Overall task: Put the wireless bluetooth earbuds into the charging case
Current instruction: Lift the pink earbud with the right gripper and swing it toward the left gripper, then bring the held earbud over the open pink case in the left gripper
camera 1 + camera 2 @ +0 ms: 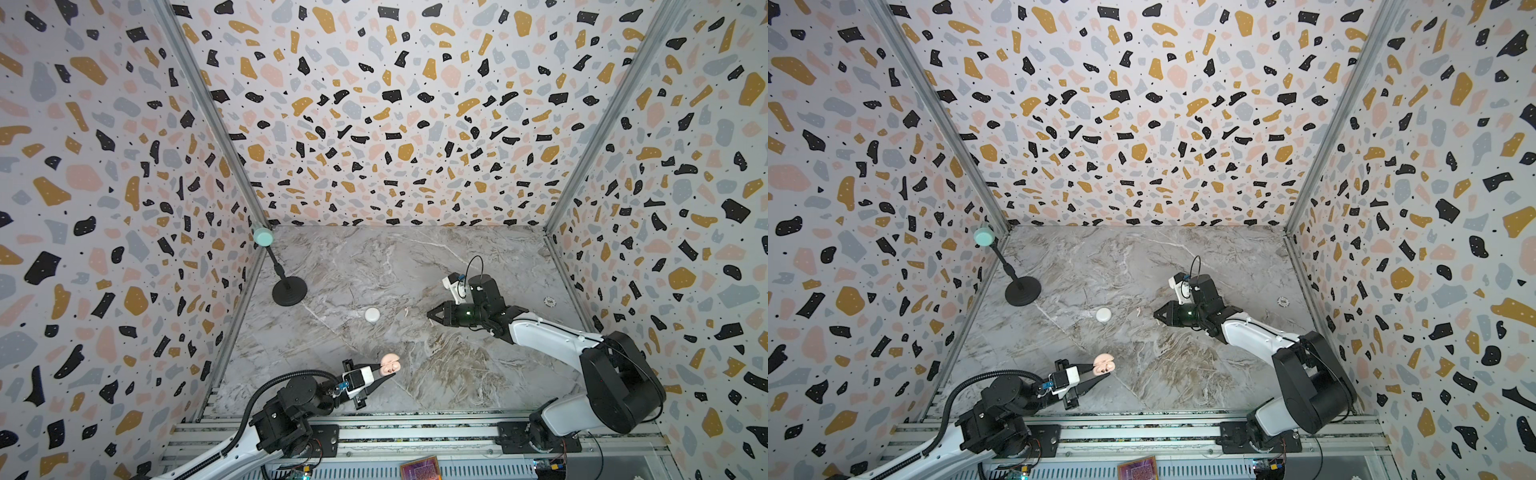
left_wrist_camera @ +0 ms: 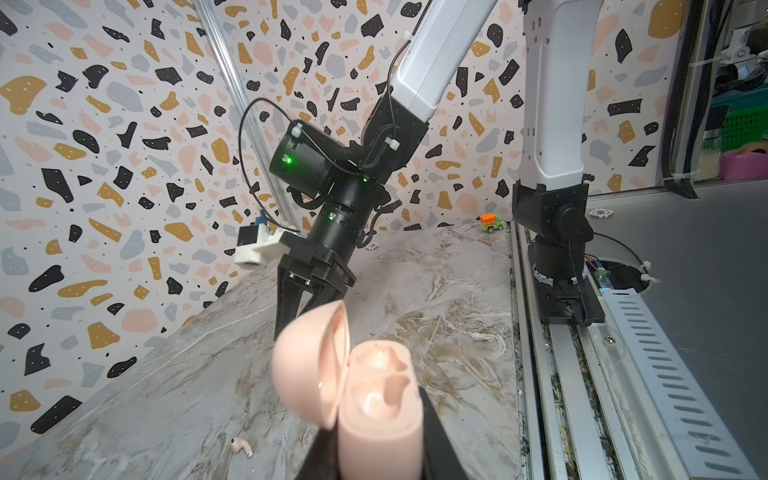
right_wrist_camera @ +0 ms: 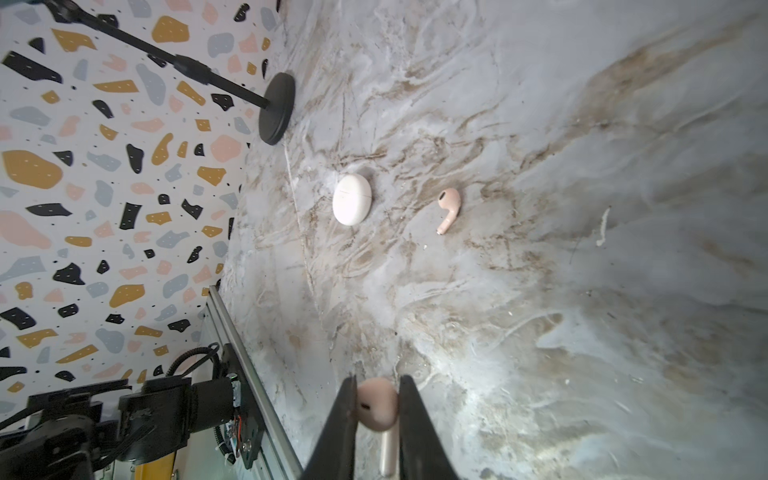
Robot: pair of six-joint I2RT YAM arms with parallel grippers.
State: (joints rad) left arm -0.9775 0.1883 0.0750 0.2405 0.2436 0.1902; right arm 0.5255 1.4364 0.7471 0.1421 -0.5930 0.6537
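Well nearer than the white case (image 1: 372, 314), the left gripper (image 1: 387, 370) is clamping the pink case (image 2: 376, 415) low on its body, jaws pressing tight on both flanks. Its lid is standing open and both sockets are appearing empty.

To the right of the white case, the right gripper (image 1: 430, 314) is hovering over the table (image 1: 415, 266). It is pinching one pink earbud (image 3: 376, 405) across the bulb, with the stem trailing back between the jaws. A second pink earbud (image 3: 449, 205) is lying on its side just beside the white case, between it and the right gripper, touching neither. The white case itself is sitting shut, and no white buds are showing. Beyond it and to its left, a black stand (image 1: 289, 291) is standing.

The buds are looking very light, hard and glossy, so they are likely to be twisting or slipping under a firm squeeze. A gentle pinch across the bulb, leaving the stem free to lead into a socket, seems the best hold. The low grip on the pink case is leaving lid and sockets clear.
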